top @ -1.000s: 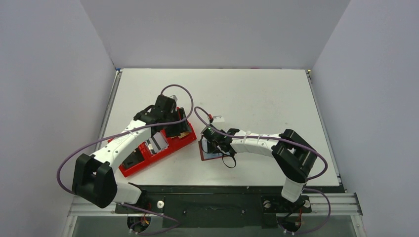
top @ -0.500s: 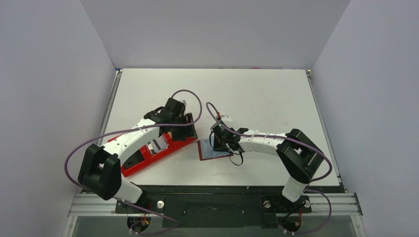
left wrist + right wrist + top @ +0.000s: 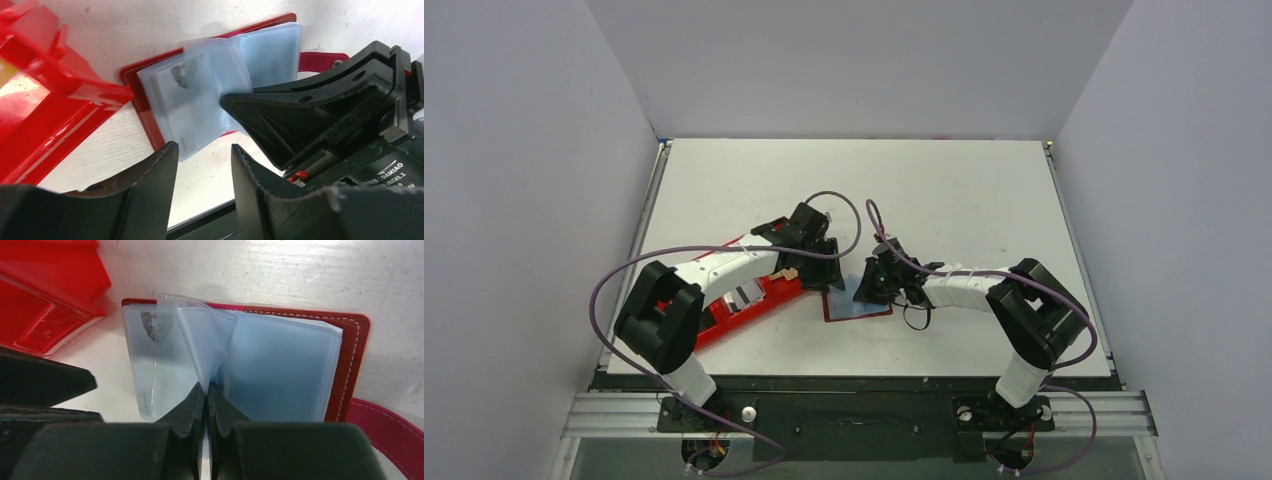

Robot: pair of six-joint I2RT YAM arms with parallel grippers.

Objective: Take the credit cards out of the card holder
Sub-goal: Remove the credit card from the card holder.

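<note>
The dark-red card holder [image 3: 856, 305] lies open on the table, its grey-blue clear pockets fanned up [image 3: 280, 365]. My right gripper [image 3: 206, 387] is shut on one clear pocket leaf at the middle fold and holds it upright; it also shows in the top view [image 3: 874, 283]. A pale card [image 3: 150, 365] shows inside the left pocket. My left gripper [image 3: 202, 147] is open and empty, just above the table at the holder's far-left corner. A gold-tan credit card [image 3: 788, 272] lies in the red tray.
The bright-red three-compartment tray [image 3: 739, 305] sits just left of the holder, under the left arm, nearly touching it [image 3: 60, 95]. The holder's red strap [image 3: 385, 422] lies flat to the right. The two grippers are very close together.
My left gripper has left the red tray and moved right to the card holder's left edge. My right gripper has stayed at the holder's pockets.
</note>
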